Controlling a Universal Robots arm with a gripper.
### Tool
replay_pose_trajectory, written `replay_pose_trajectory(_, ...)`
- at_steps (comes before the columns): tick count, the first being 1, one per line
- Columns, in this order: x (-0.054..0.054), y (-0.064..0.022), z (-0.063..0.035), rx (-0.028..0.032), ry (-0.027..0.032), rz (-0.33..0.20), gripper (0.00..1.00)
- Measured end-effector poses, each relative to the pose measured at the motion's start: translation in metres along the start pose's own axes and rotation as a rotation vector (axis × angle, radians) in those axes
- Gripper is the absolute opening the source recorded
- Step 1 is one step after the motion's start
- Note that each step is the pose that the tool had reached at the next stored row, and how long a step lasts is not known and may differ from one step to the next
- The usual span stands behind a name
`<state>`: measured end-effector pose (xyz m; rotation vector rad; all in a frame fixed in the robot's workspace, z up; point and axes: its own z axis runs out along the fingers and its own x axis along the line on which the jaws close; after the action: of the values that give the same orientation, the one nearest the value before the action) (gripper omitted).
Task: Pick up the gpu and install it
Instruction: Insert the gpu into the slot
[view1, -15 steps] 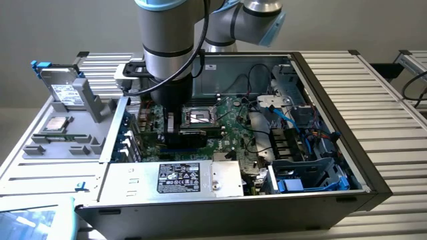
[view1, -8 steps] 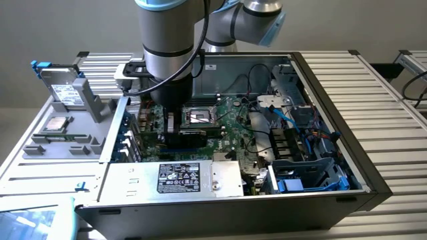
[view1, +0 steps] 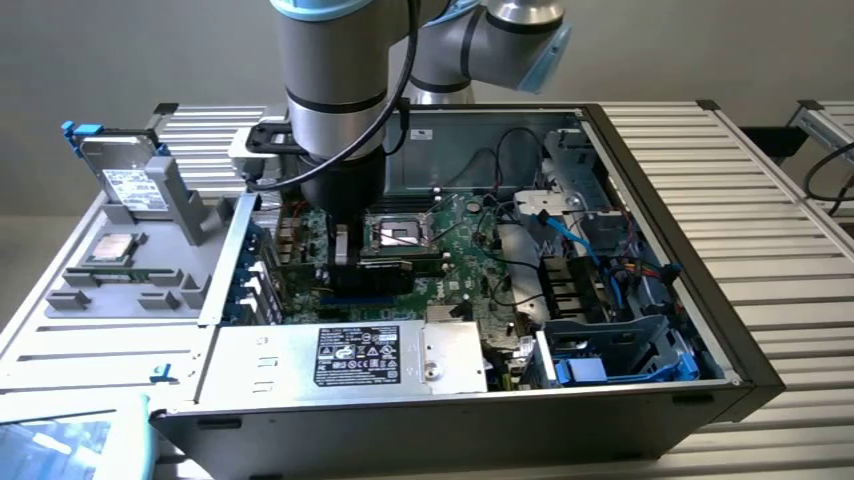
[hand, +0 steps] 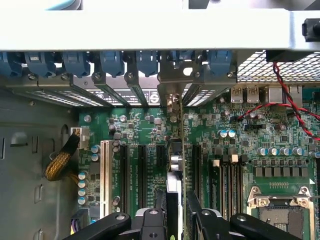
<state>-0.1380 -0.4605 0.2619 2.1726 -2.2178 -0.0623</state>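
— So, where does the gpu (hand: 176, 167) stand?

— Exterior view first. My arm (view1: 334, 90) reaches down into the open case (view1: 667, 400), which lies on the ribbed surface (view1: 774, 180). My pincer (view1: 350, 235) hangs low over the motherboard (view1: 454, 250), just beside the processor socket (view1: 398, 233), on the exterior view's left of it.

— And from the wrist?

— The card stands on edge between my fingers (hand: 150, 225), with the pincer clenched on it. It runs parallel to the black expansion slots (hand: 141, 170) and sits among them. Its silver bracket (hand: 172, 100) reaches the rear openings under the blue clips (hand: 112, 62).

— So is it installed?

— Picking it up is done, and I judge it brought to the right row and lined up with the back of the case. I cannot tell whether its contact edge is pressed home, because the card's own body hides the slot beneath it. I am gripping it, so the install is not finished.
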Motion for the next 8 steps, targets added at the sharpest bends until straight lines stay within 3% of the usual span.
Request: replay_pose_trajectory(8,-0.0001,0.0000,0.0009,0.0000,0.0000,0.000,0.27)
